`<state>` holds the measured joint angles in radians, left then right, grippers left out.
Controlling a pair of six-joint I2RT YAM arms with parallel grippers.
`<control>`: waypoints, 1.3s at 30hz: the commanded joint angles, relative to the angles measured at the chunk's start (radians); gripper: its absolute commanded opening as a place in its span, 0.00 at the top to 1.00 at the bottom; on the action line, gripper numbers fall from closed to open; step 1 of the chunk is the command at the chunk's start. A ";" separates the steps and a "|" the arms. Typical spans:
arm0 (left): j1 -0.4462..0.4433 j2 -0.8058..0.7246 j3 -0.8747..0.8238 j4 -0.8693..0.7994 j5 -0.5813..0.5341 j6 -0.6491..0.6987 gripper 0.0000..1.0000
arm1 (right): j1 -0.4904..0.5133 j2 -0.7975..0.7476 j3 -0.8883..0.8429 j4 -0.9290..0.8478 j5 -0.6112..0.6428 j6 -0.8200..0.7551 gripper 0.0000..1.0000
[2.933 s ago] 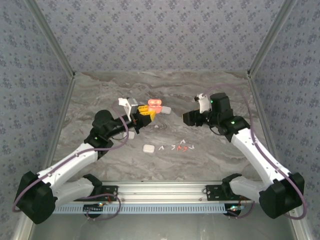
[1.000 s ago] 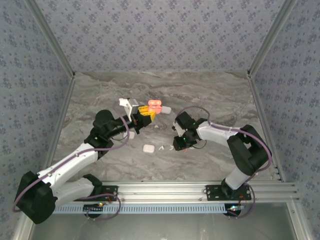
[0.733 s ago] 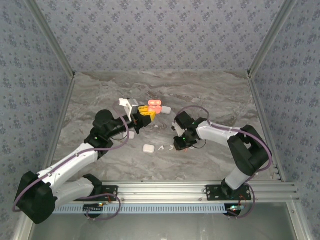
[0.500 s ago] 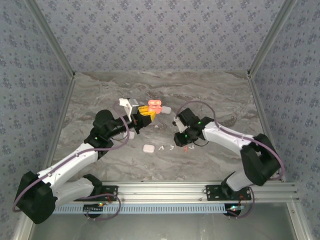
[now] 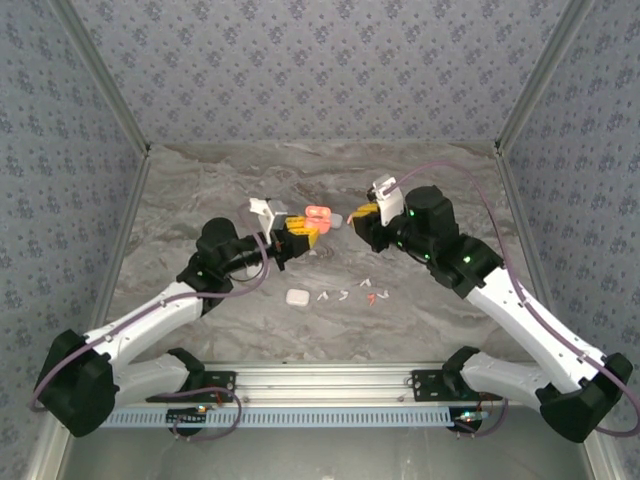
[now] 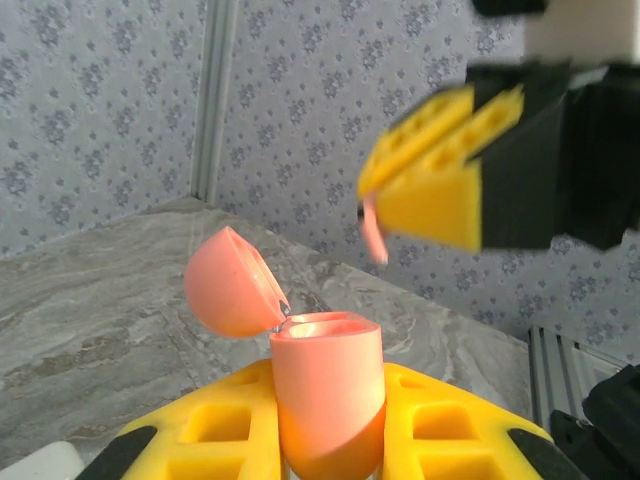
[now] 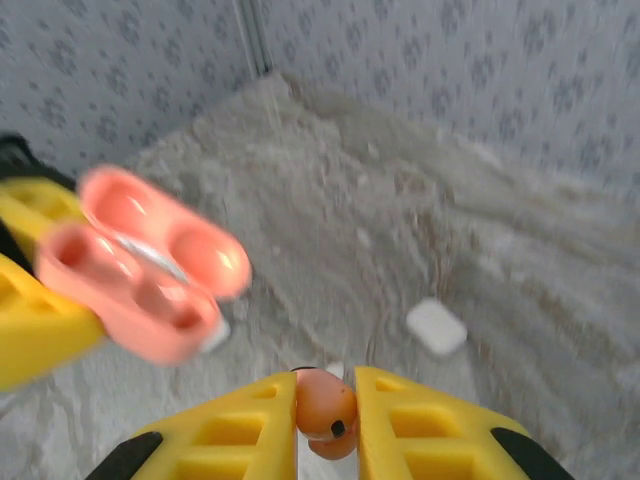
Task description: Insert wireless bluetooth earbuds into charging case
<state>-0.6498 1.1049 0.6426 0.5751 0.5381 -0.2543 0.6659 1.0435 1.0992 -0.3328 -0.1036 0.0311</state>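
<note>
So the left end effector (image 5: 297, 229) is clamped tight on the pink case (image 6: 326, 385), lid flipped open, around the middle of the top view. Just right of it, the right end effector (image 5: 364, 217) is pinching a red earbud (image 7: 324, 407). The spare earbuds (image 5: 350, 294) lie on the worktop (image 5: 200, 190), lower-middle.

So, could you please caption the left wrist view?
Left gripper grips an open pink case; right gripper holds a pink earbud.

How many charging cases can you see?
4: pink case in the left fingers, far white case beside it, near white case by the loose earbuds, another white case partly under the left arm; others may be hidden.
</note>
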 commanded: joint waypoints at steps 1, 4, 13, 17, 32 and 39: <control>-0.014 0.014 0.065 0.020 0.037 0.012 1.00 | 0.031 0.004 0.047 0.085 0.004 -0.079 0.79; -0.024 0.027 0.077 0.014 0.047 0.016 1.00 | 0.057 0.029 0.066 0.122 0.002 -0.103 0.79; -0.034 0.031 0.092 -0.005 0.054 0.031 1.00 | 0.109 0.090 0.085 0.148 -0.010 -0.112 0.78; -0.036 0.030 0.092 -0.004 0.055 0.031 1.00 | 0.120 0.094 0.085 0.151 -0.016 -0.112 0.79; -0.036 0.024 0.089 0.005 0.047 0.032 1.00 | 0.138 0.110 0.084 0.059 -0.072 -0.123 0.73; -0.036 0.023 0.086 0.009 0.040 0.033 1.00 | 0.096 0.075 0.161 0.000 -0.131 -0.088 0.51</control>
<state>-0.6773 1.1351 0.6952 0.5495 0.5755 -0.2424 0.7822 1.1511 1.2175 -0.2935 -0.1940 -0.0753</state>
